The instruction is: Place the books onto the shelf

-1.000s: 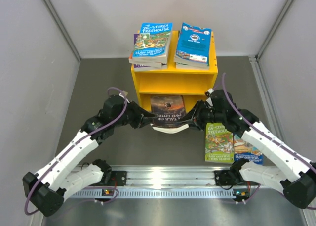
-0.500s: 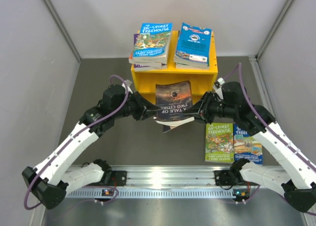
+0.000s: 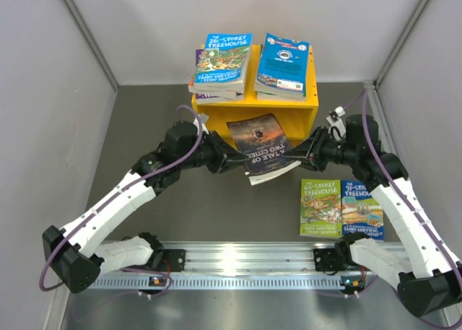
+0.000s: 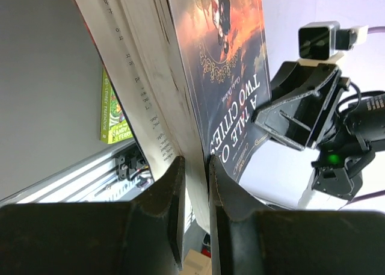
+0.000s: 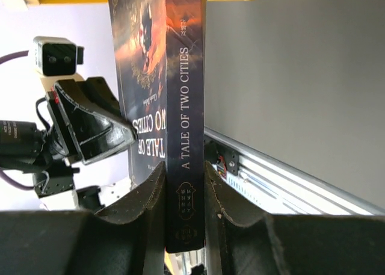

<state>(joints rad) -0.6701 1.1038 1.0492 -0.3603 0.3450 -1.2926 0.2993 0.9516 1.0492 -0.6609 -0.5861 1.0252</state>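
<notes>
The dark book (image 3: pixel 261 144), with "A Tale of Two Cities" on its cover, is hanging just in front of the shelf (image 3: pixel 289 117), clear of the table (image 3: pixel 216 214). It is tilting, with its cover facing up toward the overhead camera. In that view its far edge is overlapping the shelf's lower front, so whether it is touching the yellow wood cannot be told.

The left gripper (image 3: pixel 231 160) is reaching in from the shelf's front left. It is clamping the book's page-edge side, and the wrist view is showing its two dark fingers (image 4: pixel 171 191) pressing the cover and pages between them. The right gripper (image 3: pixel 298 159) is coming in from the shelf's front right. It is pinching the spine, with one finger lying against each side of the printed title. Both claws are therefore closed on this one book.

On the shelf's flat top, two stacks are resting side by side. The left stack (image 3: pixel 224 61) is showing a blue "Treehouse" cover over purple ones, and the right stack (image 3: pixel 283 64) is showing a blue back cover.

Well in front of the shelf, toward its right side, a green book (image 3: pixel 320 207) and a blue book (image 3: pixel 363 211) are lying flat on the table. Their edges are touching, or nearly so.
</notes>
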